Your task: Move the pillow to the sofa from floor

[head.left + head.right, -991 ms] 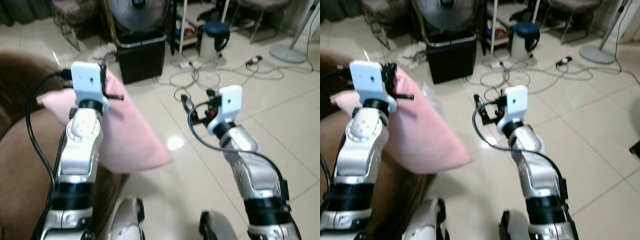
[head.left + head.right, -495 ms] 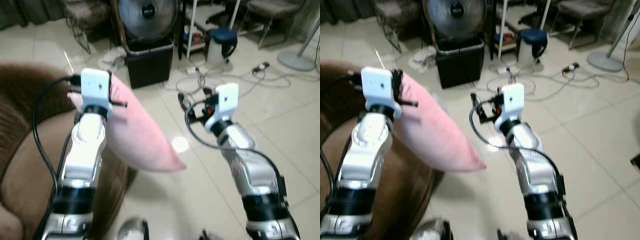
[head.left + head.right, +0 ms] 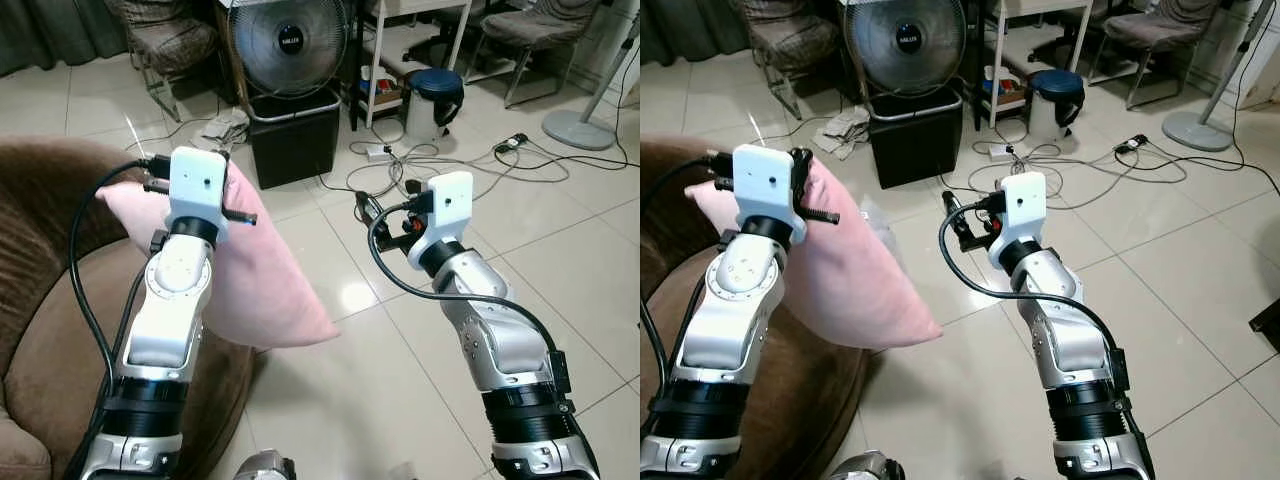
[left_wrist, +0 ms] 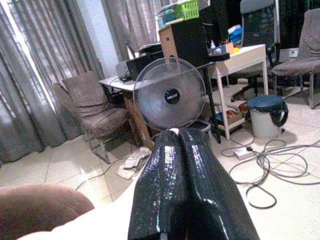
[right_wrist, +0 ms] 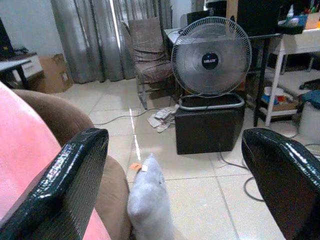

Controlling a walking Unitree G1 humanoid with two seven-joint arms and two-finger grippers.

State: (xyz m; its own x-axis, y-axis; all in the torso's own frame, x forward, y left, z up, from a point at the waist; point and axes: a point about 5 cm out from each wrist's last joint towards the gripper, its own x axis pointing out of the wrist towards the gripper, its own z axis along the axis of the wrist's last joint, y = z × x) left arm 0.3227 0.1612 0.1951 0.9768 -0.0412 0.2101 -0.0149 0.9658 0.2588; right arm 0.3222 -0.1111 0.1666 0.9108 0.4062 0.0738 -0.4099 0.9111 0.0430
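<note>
The left gripper (image 4: 175, 137) has its fingers pressed together on the top edge of the pink pillow (image 3: 265, 280), which hangs in the air from that grip — raised off the floor, its upper corner up beside the left wrist camera and its lower corner pointing down toward the tiles. The pillow hangs over the front edge of the brown sofa (image 3: 50, 330), partly above the seat cushion and partly over the tiled floor (image 3: 420, 350) beside it; whether it touches the sofa cannot be told, since the left arm covers that part.

The right gripper (image 5: 175, 175) is held out in front over the open floor, well apart from the pillow, its two fingers (image 5: 65, 180) spread wide with nothing between them. In the right wrist view, a small grey plush-like object (image 5: 150, 200) lies on the floor by the sofa's side.

Farther back stand a round fan (image 3: 290, 45) on top of a black box (image 3: 295, 135), a blue-lidded white bin (image 3: 433, 100), a chair (image 3: 165, 40), and loose dark grey and black cables (image 3: 440, 160) trailing across the tiles.
</note>
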